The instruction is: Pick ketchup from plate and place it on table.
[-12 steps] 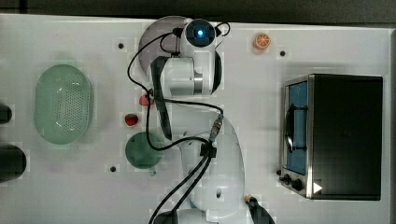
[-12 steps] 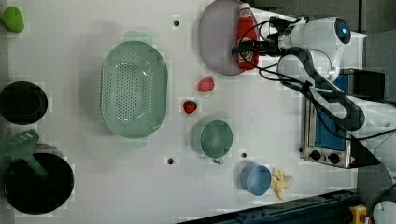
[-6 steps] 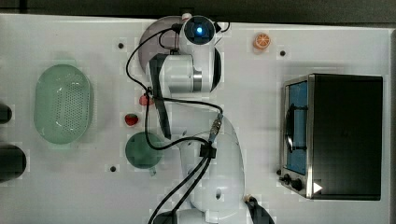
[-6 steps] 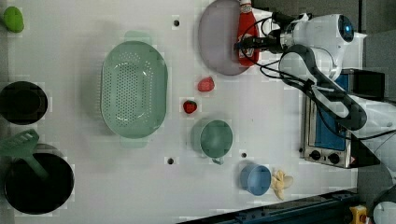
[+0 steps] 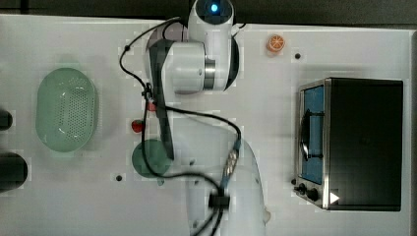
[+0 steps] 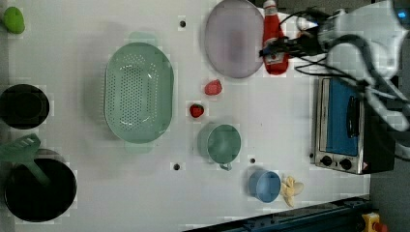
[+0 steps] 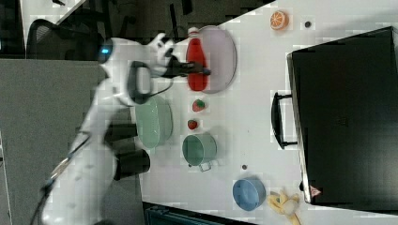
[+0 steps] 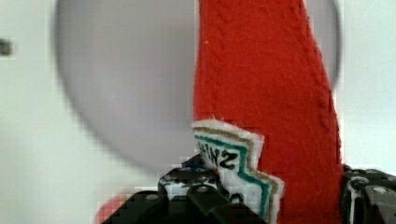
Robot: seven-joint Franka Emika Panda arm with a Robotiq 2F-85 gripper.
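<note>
Red plush ketchup (image 6: 273, 46) sits clamped between the claw's (image 6: 275, 47) jaws, lifted over the plate's (image 6: 232, 38) rim beside bare table (image 6: 290, 121). This looks like the carry step; next, clear the plate, lower, release.

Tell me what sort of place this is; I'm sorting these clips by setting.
Most likely a lab's mock kitchen for robot trials: a big white tabletop holds a silver toaster oven with a blue door, a pale green perforated oval basket and a soft red fabric ketchup bottle.
</note>
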